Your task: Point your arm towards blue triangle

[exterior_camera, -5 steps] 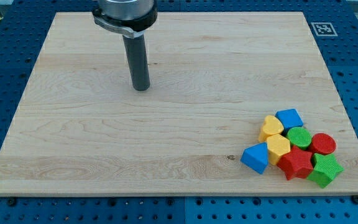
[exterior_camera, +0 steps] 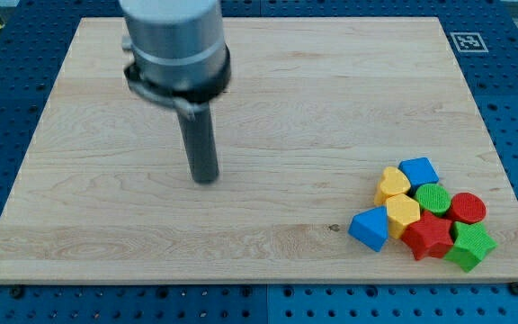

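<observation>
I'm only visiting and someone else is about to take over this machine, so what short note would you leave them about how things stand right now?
No gripper on this arm: my tip rests on bare wooden board, left of centre in the view.
The blue triangle block lies far off toward the view's lower right, at the left edge of a cluster with two yellow blocks, a blue cube, a green cylinder, a red cylinder, a red star and a green star.
Done: nothing touched.
Left: slide the tip rightward and down toward the triangle.

One high, oblique view spans the whole board [exterior_camera: 268, 225].
</observation>
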Robot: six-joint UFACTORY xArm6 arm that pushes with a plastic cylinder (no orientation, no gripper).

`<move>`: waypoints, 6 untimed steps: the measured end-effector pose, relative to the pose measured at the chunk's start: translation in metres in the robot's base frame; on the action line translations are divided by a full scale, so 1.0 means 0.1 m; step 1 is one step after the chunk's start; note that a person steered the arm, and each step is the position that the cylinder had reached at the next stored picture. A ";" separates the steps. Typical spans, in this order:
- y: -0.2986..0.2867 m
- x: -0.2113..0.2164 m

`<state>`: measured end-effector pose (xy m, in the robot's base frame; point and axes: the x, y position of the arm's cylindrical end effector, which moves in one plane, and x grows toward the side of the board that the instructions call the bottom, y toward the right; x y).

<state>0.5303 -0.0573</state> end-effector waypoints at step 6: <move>1.72 0.89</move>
